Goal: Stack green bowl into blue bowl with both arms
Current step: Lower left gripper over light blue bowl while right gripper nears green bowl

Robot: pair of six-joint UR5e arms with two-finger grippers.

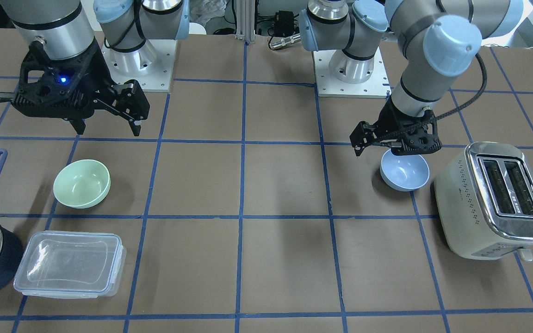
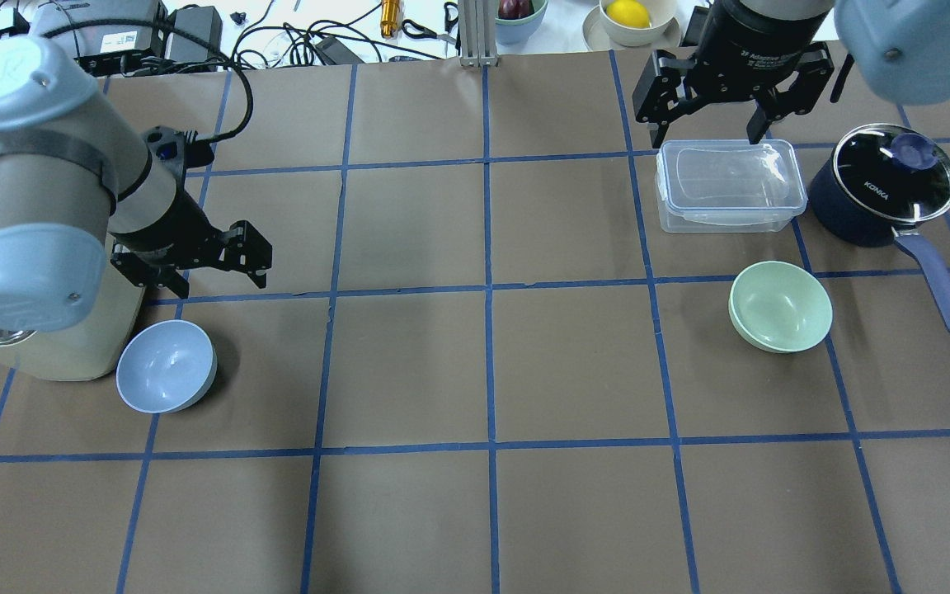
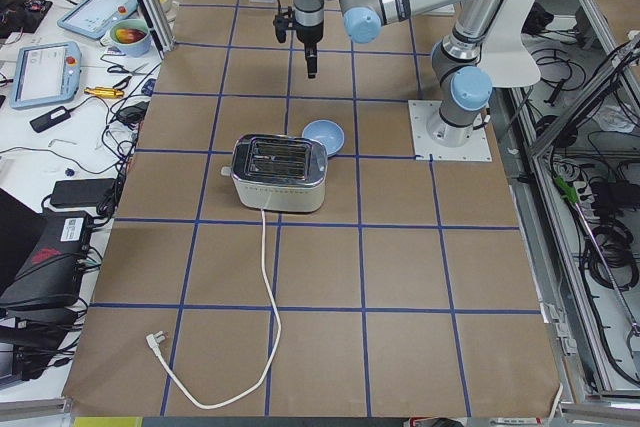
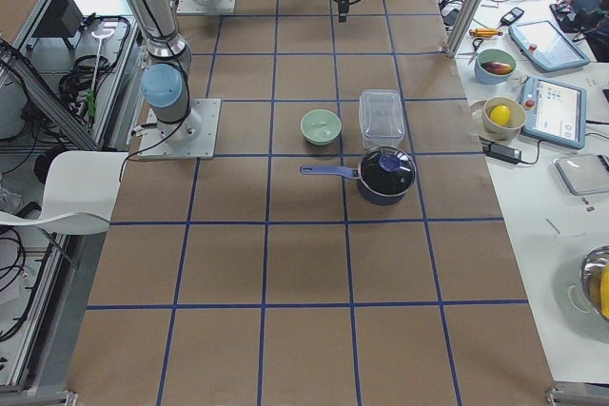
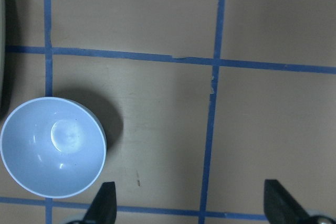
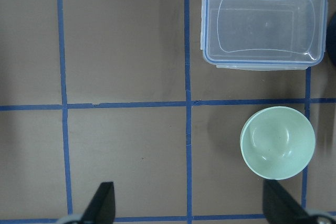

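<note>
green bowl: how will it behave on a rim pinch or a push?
The green bowl looks like thin smooth plastic: probably light and stiff. Its rounded, tapering sides suggest it may tip or skid if nudged. A shallow rim pinch could slip.

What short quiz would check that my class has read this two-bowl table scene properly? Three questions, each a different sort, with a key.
1. True or false: the green bowl already sits inside the blue bowl.
2. Which thing stands right beside the blue bowl? A) toaster B) saucepan C) clear lidded box
3. Fill in: the left gripper and the right gripper are both ___, holding nothing.
Key: 1 false, the bowls lie far apart; 2 A; 3 open.
</note>
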